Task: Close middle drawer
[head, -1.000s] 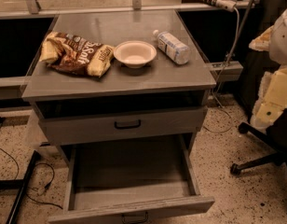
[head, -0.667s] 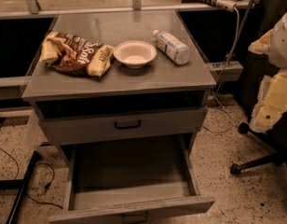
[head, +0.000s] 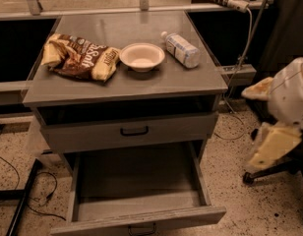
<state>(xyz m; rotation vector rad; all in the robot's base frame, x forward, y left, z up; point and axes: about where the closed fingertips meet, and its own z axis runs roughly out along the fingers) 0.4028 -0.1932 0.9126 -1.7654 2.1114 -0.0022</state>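
The middle drawer (head: pixel 141 200) is pulled far out of the grey cabinet (head: pixel 127 90). It is wide, deep and empty, and its small black handle (head: pixel 141 228) sits on the low front panel at the bottom edge of the camera view. Above it is the taller-fronted top drawer (head: pixel 132 132), whose larger black handle shows, standing slightly out from the cabinet. The lowest drawer is hidden. My gripper (head: pixel 268 149), cream and white, hangs at the right edge, to the right of the cabinet and apart from the drawer.
On the cabinet top lie a chip bag (head: pixel 77 55), a white bowl (head: pixel 141 57) and a water bottle (head: pixel 182 48) on its side. A chair's wheeled base (head: pixel 269 173) stands on the floor at right. Cables (head: pixel 28 195) lie on the floor at left.
My arm and gripper have moved down and a little left at the right edge. The drawers and the things on the cabinet have not moved.
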